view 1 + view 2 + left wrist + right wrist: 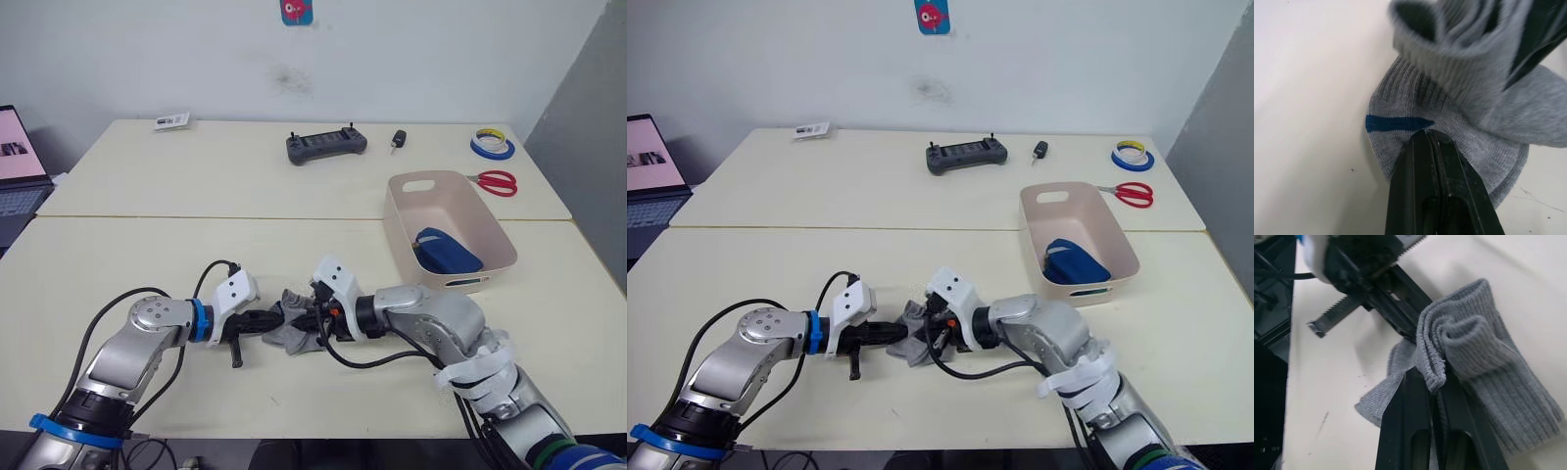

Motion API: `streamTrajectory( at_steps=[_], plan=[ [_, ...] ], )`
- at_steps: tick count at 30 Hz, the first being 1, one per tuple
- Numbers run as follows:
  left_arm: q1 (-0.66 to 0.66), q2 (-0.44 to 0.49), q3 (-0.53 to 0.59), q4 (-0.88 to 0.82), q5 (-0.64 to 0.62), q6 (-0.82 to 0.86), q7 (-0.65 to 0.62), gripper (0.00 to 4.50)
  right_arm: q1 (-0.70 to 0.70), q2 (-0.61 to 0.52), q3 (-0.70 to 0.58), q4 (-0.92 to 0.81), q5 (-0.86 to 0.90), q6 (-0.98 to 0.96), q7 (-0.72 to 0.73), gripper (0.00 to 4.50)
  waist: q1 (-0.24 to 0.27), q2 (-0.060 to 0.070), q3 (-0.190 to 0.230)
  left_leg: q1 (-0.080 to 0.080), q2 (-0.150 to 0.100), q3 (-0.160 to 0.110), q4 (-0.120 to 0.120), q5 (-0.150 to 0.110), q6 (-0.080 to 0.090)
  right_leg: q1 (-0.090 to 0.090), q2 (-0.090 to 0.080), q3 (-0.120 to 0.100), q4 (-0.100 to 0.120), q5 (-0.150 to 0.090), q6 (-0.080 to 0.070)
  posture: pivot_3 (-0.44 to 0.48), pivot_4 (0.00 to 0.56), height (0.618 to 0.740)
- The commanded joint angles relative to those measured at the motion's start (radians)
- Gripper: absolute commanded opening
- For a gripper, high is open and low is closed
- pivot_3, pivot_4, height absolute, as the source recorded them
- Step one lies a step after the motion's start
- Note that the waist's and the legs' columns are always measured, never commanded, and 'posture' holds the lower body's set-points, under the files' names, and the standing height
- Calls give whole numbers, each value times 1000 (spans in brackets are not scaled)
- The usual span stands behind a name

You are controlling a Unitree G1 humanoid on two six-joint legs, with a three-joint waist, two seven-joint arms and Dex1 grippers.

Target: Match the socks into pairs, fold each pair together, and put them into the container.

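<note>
Left eye view: pale cream surface (147,255), two tables butted together, white wall behind. At the far edge a black controller (326,146), tape rolls (492,144) and red scissors (497,182); a laptop (20,166) at the left. The container (446,230) stands right of centre with a blue pair (446,252) inside.

Both arms reach inward, low over the near edge, forearms almost level. The left claw (272,315) and right claw (312,318) meet at a crumpled wad of grey socks (294,331) lying on the surface, well apart from the container.

Left wrist view: fingers pressed together, pinching a flat grey sock edge — a blue mark (1396,123) just beyond the tips; ribbed folds bunch above.

Right wrist view: fingers close together, nipping a rolled ribbed cuff (1464,352) — the other claw's black fingers touch the same bundle.
</note>
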Motion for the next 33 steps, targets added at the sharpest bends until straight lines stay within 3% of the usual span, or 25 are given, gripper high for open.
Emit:
streamTrajectory(
  at_steps=[1,2,5,10,14,18,21,26,33],
  plan=[
    [27,17,-24,-3,16,26,-10,0,-8,26,0,-23,3,-23,7,17,0,0,0,0,0,0,0,0,0,0,0,0,0,0,0,0,150,740],
    [26,16,-23,-2,15,26,-9,0,-5,32,-3,-26,4,-20,7,17,-1,0,0,0,0,0,0,0,0,0,0,0,0,0,0,0,150,740],
    [24,14,-22,0,16,25,-7,0,-1,45,-17,-54,16,-6,7,776,-1,0,0,0,0,0,0,0,0,0,0,0,0,0,0,0,150,740],
    [24,12,-19,0,15,25,-4,0,-5,19,-72,-152,64,68,13,2466,0,0,0,0,0,0,0,0,0,0,0,0,0,0,0,0,150,740],
    [31,17,-3,-3,5,24,-6,0,5,-58,-104,-222,100,93,45,2466,0,0,0,0,0,0,0,0,0,0,0,0,0,0,0,0,150,740],
    [56,47,67,-34,-49,33,-27,0,27,-124,-66,-223,27,-46,61,2466,-6,0,0,0,0,0,0,0,0,0,0,0,0,0,0,0,150,740],
    [79,85,149,-59,-106,66,-41,0,38,-104,-29,-175,-41,-159,37,1851,-21,0,0,0,1,0,-1,0,0,-1,1,0,0,0,0,0,150,740],
    [72,116,259,-75,-196,126,-44,0,32,-41,59,-65,-146,-296,29,43,-22,0,1,-1,1,-1,-1,0,0,-1,1,0,0,0,0,0,150,740],
    [23,111,246,-147,-235,161,-42,0,7,45,131,112,-247,-368,34,12,-20,-2,2,-1,0,0,-1,0,0,-1,-1,0,0,0,0,0,150,740]
  ],
)
